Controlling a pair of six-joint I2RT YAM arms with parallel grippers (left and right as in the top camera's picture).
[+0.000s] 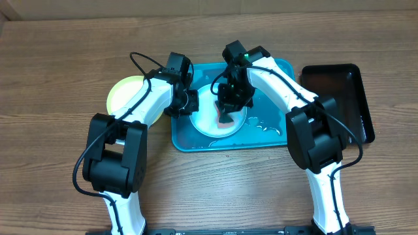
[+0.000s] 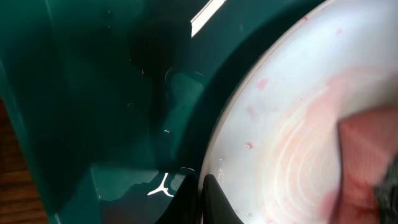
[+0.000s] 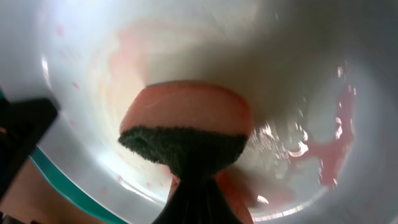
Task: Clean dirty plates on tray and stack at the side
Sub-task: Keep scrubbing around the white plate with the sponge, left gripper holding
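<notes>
A pale white plate (image 1: 208, 124) lies on the turquoise tray (image 1: 271, 68), smeared with pink and red sauce (image 3: 331, 163). My left gripper (image 1: 189, 104) is shut on the plate's left rim (image 2: 219, 155), its two black fingers pinched over the edge (image 2: 202, 196). My right gripper (image 1: 226, 109) is shut on an orange sponge (image 3: 186, 109) with a dark green scouring face, pressed flat onto the plate's middle (image 3: 292, 68). The same sponge (image 2: 367, 155) shows at the right edge of the left wrist view. A light-green-rimmed plate (image 1: 123, 93) rests on the table left of the tray, partly under my left arm.
A black tray (image 1: 339, 98) sits on the wooden table right of the turquoise tray. Water drops (image 1: 264, 124) lie on the tray floor right of the plate. The tray floor (image 2: 93, 93) left of the plate is wet and bare.
</notes>
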